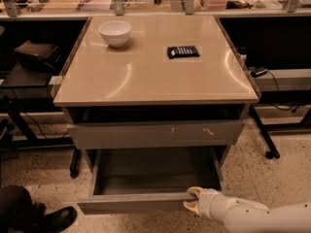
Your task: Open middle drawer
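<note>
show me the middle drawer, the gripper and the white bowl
middle drawer (131, 204): camera view, its plain grey front
gripper (194, 201): camera view, its tip at the drawer's front edge
white bowl (115, 34): camera view, its outer wall

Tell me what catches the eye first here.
The middle drawer, pulled far out low in front, with the white gripper at its front edge on the right. On the tan tabletop above sit a white bowl, back left, and a flat black device right of it.
</note>
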`<state>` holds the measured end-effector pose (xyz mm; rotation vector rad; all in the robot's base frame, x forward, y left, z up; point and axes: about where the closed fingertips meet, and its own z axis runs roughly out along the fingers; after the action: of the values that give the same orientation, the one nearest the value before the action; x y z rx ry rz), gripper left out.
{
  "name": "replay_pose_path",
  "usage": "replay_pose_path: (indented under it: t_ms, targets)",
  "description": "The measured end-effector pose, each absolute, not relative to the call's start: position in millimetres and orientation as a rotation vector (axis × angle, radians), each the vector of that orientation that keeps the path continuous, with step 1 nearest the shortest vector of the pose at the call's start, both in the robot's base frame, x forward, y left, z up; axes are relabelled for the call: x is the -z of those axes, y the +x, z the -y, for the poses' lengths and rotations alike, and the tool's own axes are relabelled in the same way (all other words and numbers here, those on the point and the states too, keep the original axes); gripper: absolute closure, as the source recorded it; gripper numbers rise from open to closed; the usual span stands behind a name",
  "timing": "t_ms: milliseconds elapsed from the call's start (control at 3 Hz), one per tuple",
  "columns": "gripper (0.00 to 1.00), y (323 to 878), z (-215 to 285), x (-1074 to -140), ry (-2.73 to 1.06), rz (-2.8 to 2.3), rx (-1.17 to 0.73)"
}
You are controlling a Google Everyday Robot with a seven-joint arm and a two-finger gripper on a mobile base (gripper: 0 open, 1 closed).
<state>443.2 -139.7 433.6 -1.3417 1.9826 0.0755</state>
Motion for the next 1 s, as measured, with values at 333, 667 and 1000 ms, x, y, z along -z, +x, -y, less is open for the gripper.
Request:
replay_pose_path:
  t_ms: [333,667,1000]
  targets:
    - [1.00,442.8,139.5,-436.0,-1.342,-1.983,-0.076]
    - [1.00,418.7,142.6,-428.5,-1.316,-2.000,-0.083]
    - [1.00,419.0,142.0,-433.1,-1.316,-2.000,-0.084]
